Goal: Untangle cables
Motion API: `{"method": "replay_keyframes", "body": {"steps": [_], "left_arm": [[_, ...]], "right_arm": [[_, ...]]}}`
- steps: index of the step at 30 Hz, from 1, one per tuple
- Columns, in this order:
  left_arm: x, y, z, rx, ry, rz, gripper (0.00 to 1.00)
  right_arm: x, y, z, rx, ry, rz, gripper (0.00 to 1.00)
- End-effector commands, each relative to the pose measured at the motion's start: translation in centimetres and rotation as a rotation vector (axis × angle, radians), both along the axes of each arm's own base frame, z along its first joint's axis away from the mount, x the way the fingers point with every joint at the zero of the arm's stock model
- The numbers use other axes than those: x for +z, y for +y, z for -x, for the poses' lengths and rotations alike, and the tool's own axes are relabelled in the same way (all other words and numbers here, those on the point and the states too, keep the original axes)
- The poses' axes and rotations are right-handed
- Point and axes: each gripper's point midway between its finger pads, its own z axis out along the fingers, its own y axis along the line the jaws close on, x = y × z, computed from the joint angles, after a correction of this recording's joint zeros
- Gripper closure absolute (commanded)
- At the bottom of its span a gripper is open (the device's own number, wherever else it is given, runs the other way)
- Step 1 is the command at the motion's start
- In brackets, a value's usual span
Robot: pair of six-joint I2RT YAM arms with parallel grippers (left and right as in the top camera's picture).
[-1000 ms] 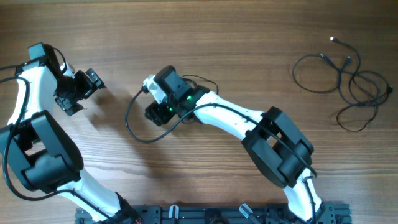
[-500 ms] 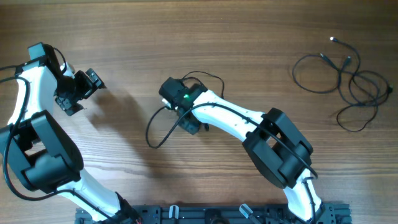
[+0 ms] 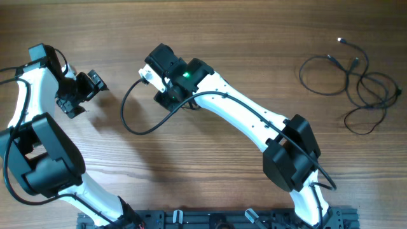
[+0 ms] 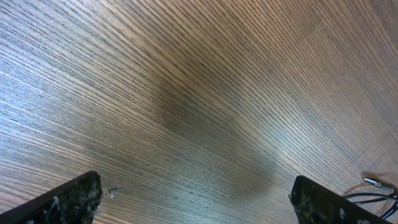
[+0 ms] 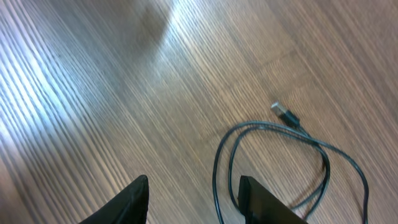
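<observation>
**Risk: cable slips free of R gripper**

One cable (image 3: 124, 117) loops on the table (image 3: 241, 38) left of centre. Its strands lie well below the right gripper's (image 5: 193, 199) spread fingers, unclamped. The other cables (image 3: 359, 77) lie tangled far right. Any pull now would catch nothing. Left gripper (image 3: 88, 95) gapes, empty, well apart.
</observation>
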Motion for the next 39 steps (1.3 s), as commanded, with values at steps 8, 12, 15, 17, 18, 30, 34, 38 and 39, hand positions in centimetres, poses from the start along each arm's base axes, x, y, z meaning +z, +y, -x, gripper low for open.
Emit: {"method": "replay_keyframes", "body": {"steps": [8,12,15,17,18,30,34,38,39], "left_arm": [[0.9,0.3,-0.3,0.004,-0.023,-0.020,0.00],[0.9,0.3,-0.3,0.004,-0.023,-0.020,0.00],[0.9,0.3,-0.3,0.004,-0.023,-0.020,0.00],[0.9,0.3,-0.3,0.004,-0.023,-0.020,0.00],[0.9,0.3,-0.3,0.004,-0.023,-0.020,0.00],[0.9,0.3,-0.3,0.004,-0.023,-0.020,0.00],[0.9,0.3,-0.3,0.004,-0.023,-0.020,0.00],[0.9,0.3,-0.3,0.004,-0.023,-0.020,0.00],[0.9,0.3,-0.3,0.004,-0.023,-0.020,0.00]], "right_arm": [[-6.6,-2.7,0.3,-0.025,0.039,0.159,0.31],[-9.5,-5.3,1.6,0.017,0.074,0.260,0.33],[-10.6,-7.3,2.5,0.077,0.100,0.339,0.63],[-10.7,-8.6,2.4,0.088,0.096,0.398,0.91],[-10.6,-10.1,2.1,0.071,0.083,0.459,0.96],[-10.3,-16.1,-0.8,-0.056,0.102,0.560,0.34],[-10.4,-13.1,0.0,-0.052,0.179,0.395,0.32],[-9.3,-10.5,0.8,-0.025,0.246,0.265,0.30],[-9.0,-10.1,0.5,-0.039,0.241,0.245,0.28]]}}
